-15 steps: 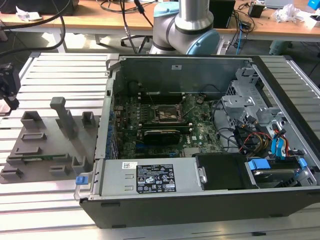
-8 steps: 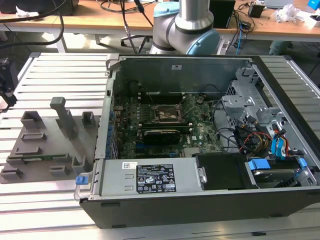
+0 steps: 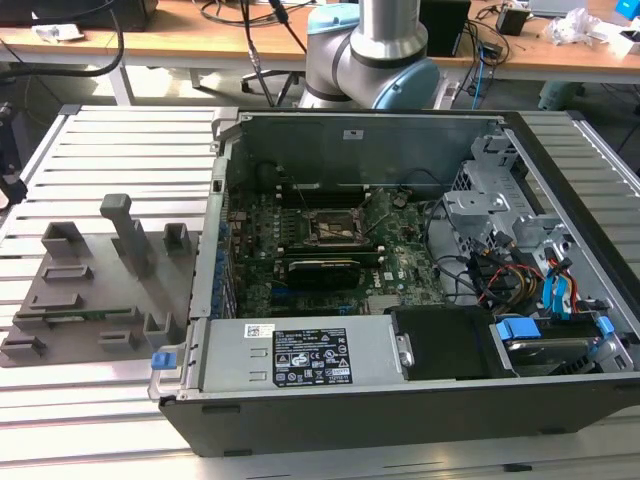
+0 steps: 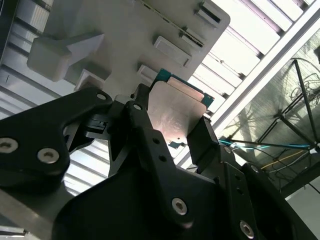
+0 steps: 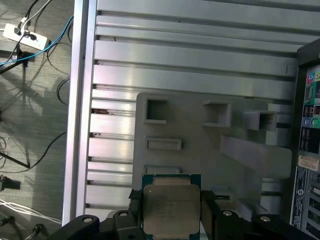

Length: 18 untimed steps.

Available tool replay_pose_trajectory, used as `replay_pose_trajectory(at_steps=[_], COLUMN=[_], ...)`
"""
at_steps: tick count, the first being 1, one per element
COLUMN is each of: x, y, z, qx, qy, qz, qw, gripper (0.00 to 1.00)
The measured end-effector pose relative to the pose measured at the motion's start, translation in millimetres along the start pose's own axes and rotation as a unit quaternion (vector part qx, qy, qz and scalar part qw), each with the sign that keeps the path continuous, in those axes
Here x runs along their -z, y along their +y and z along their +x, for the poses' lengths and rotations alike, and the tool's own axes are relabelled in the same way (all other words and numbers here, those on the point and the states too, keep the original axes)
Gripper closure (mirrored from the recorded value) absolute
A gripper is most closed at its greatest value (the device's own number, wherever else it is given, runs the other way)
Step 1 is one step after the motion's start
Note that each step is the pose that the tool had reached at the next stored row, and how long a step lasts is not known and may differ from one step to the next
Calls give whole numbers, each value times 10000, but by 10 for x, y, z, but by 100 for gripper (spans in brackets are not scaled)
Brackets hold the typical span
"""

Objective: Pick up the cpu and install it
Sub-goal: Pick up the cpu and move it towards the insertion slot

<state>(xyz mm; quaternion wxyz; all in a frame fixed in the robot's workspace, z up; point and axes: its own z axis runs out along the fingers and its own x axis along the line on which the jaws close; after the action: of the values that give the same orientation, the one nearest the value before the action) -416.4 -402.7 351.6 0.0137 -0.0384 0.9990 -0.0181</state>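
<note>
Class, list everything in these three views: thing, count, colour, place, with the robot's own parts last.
cpu: one, silver-grey, between the fingers of the gripper in both wrist views.
fixture plate: one, grey, on the table at the exterior view's left.
computer case: one, black, open, on the table.
motherboard: one, green, inside the computer case.
socket frame: one, metal and black, on the motherboard.
table: one, silver, slotted, under the computer case and fixture plate.
arm: one, grey and light blue, behind the computer case.
gripper: one, black, shut on the cpu.

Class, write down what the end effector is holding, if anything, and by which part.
The end effector holds the cpu, clamped by two opposite side edges, with its metal top plate left uncovered.
</note>
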Motion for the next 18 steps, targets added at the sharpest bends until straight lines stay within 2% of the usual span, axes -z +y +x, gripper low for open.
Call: replay_pose_trajectory(at_steps=[13,18], x=[231,366], y=[-9,-14], z=[-6,-10], qx=[0,0], qy=[0,0], qz=[0,0], qw=[10000,10000], gripper=[45,45])
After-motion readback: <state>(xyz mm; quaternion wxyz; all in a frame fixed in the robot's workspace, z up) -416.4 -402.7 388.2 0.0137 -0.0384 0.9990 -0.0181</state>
